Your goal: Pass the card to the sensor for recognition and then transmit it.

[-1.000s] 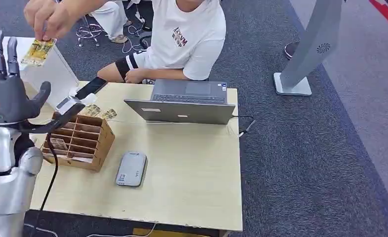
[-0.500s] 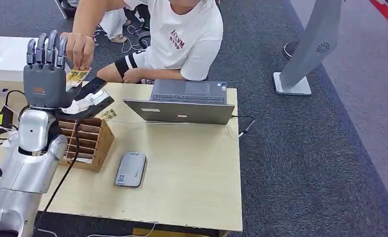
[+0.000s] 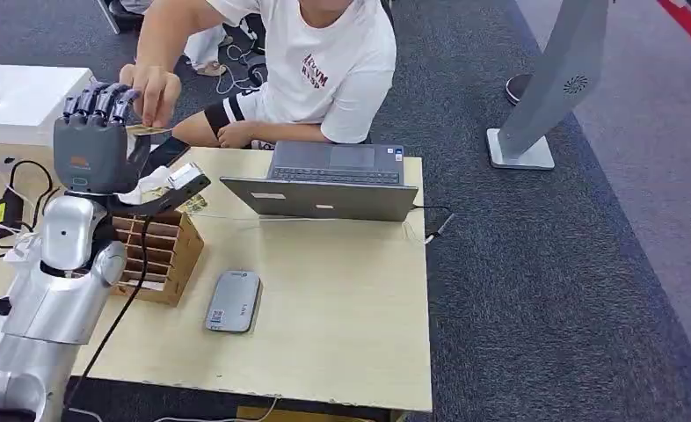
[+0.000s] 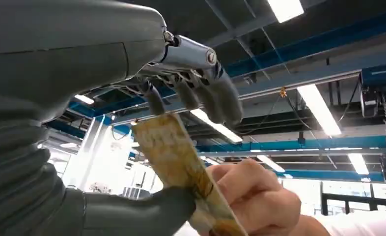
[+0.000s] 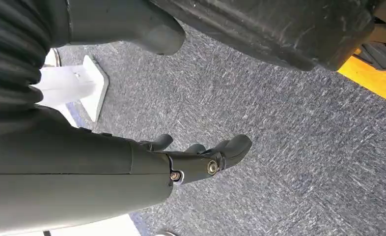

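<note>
My left hand (image 3: 96, 141) is raised above the table's far left corner, back toward me, fingers curled forward over a yellow patterned card (image 3: 146, 130). A person's hand (image 3: 156, 92) pinches the same card from above. In the left wrist view the card (image 4: 179, 164) stands between my thumb (image 4: 142, 212) and my curled fingers (image 4: 201, 93), with the person's fingers (image 4: 255, 196) still on it. The grey flat sensor (image 3: 234, 301) lies on the table in front of me. My right hand (image 5: 201, 157) hangs over the carpet, fingers loosely bent, holding nothing.
A cardboard slotted box (image 3: 164, 255) with cards stands under my left forearm. An open laptop (image 3: 324, 185) sits at the far edge in front of the seated person (image 3: 324, 70). A phone (image 3: 164, 154) and loose cards (image 3: 192, 204) lie behind the box. Cables trail at left.
The person brought the card down into my left hand. My fingers, straight up before, have curled forward over it. My left hand shifted between the earliest frame and the later ones.
</note>
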